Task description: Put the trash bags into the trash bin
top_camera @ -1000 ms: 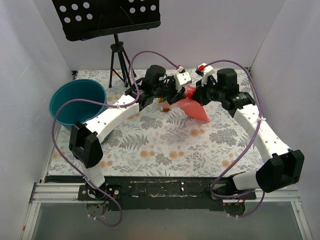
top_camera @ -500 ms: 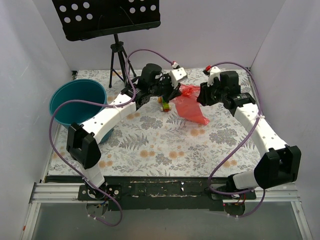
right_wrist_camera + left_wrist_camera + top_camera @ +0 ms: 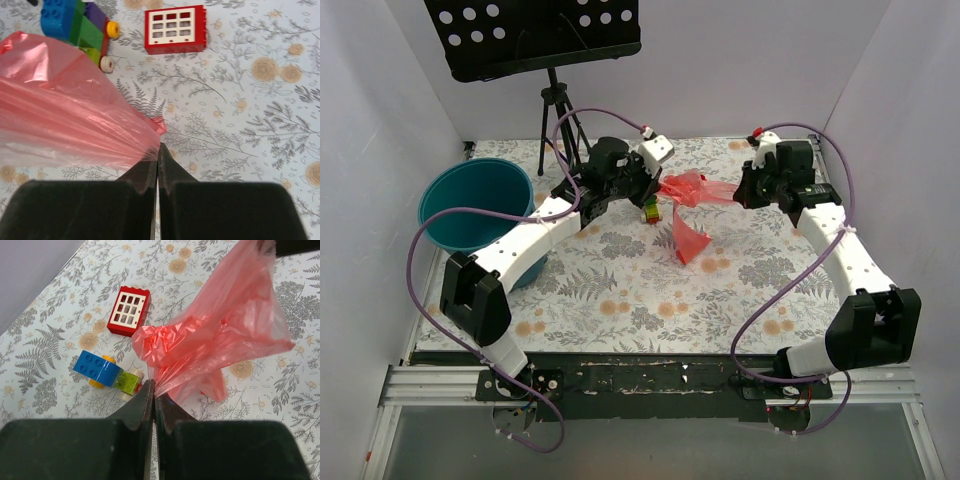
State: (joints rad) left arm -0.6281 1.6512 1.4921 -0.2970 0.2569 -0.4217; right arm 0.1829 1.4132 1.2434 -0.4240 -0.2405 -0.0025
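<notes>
My left hand [image 3: 153, 390] is closed completely, and its two fingers pinch a crumpled edge of the trash bag [image 3: 220, 335]. My right hand [image 3: 158, 150] is also closed completely and it pinches another edge of the same bag, where the film gathers into fine folds.

In the top view the thin pink-red bag is stretched between my two hands, over the far middle part of the tabletop [image 3: 620, 290]. One loose corner of it hangs down on the near side, toward the flowered cloth. I cannot tell if this corner touches the cloth.

The trash bin [image 3: 440, 235] stands at the left edge of the tabletop, upright, with its mouth open upward. It is well apart from the bag, and my left arm lies between them.

Under the bag, on the tabletop, there is a small toy car [image 3: 107, 374] made of blue and green blocks with yellow wheels. A red window block [image 3: 129, 311] lies flat just beside it. A black music stand [image 3: 535, 35] is at the far left, behind the bin.
</notes>
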